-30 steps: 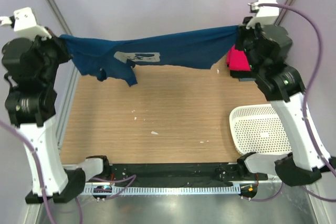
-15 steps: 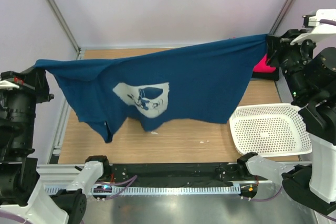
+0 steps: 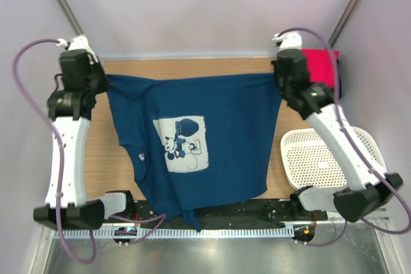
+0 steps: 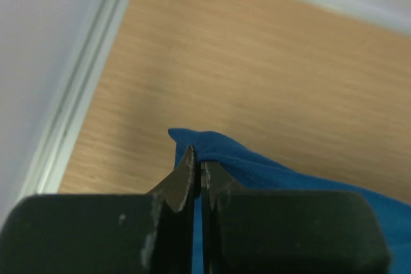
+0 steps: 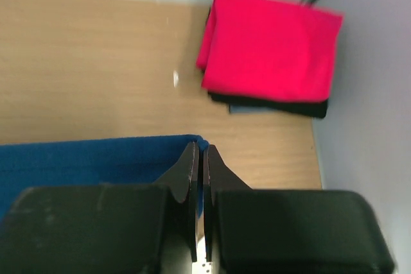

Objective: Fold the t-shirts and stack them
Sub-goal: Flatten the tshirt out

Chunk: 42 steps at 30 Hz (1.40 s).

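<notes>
A navy blue t-shirt [image 3: 218,126] with a pale square cartoon print is held spread above the table, print up, its lower part trailing over the near edge. My left gripper [image 3: 103,81] is shut on its far left corner [image 4: 192,140]. At the far right corner [image 5: 192,140] my right gripper [image 3: 277,81] is shut on the cloth too. A folded pink-red t-shirt [image 3: 321,67] lies in the far right corner on a folded black t-shirt [image 5: 270,102].
A white perforated basket [image 3: 321,158] stands at the right, near the right arm's base. A metal rail runs along the table's left edge [image 4: 77,120]. The back wall stands close behind both grippers.
Both grippers have swung from high and wide down toward the table, and the navy t-shirt has gone from hanging stretched in the air to hanging spread out.
</notes>
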Available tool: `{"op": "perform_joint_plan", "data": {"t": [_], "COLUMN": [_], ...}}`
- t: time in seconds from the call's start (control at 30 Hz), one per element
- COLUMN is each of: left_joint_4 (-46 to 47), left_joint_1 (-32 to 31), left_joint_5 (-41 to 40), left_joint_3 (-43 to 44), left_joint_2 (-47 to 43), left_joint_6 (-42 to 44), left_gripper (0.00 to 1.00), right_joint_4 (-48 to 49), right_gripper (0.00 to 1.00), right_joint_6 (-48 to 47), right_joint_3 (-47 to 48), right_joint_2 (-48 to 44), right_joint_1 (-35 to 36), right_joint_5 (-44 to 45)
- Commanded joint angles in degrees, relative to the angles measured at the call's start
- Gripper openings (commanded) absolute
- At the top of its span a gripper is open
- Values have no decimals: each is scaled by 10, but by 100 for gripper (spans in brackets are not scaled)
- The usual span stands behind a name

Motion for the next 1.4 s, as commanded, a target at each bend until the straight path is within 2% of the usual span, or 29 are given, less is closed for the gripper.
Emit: {"op": "perform_joint_plan", "data": {"t": [0.0,0.1,0.2,0.37,0.7,0.8,0.9,1.0,1.03,1.07,1.13,1.2,1.27,1.33,1.37], "left_joint_4": [103,163,207,235,237,235,232,209,194,181,142,127,130,140,141], "left_joint_1": [1,2,2,2,1,1,2,2,2,0,-1,-4,-9,-40,-60], "left_joint_5": [-38,-37,-30,-24,6,12,11,19,20,22,31,49,50,31,24], "left_joint_3": [-60,-107,-122,-94,-11,17,51,104,120,136,150,129,50,-12,-69], "left_joint_2": [45,93,165,280,397,421,440,475,490,496,498,476,420,377,335], "left_joint_6": [-13,-22,-31,-31,-23,-17,-18,-23,-28,-33,-62,-83,-112,-127,-146], "left_gripper": [0,0,0,0,2,11,28,61,77,85,90,92,93,93,93], "right_joint_4": [126,202,232,297,322,320,315,289,281,266,251,226,200,173,141], "right_gripper": [1,1,1,1,1,1,1,1,1,1,1,1,1,11,26], "right_joint_6": [11,35,48,15,-2,-2,-6,-7,-11,-14,-18,-21,-20,-9,3], "right_joint_3": [-95,-146,-139,-106,-26,-17,-1,41,53,75,98,132,165,193,223], "right_joint_2": [32,90,171,282,411,429,446,474,489,496,512,535,550,573,581], "right_joint_1": [-26,-63,-93,-105,-115,-117,-121,-130,-132,-134,-137,-137,-137,-137,-138], "right_joint_5": [4,-36,-62,-65,-70,-70,-66,-61,-62,-63,-62,-67,-73,-72,-71]}}
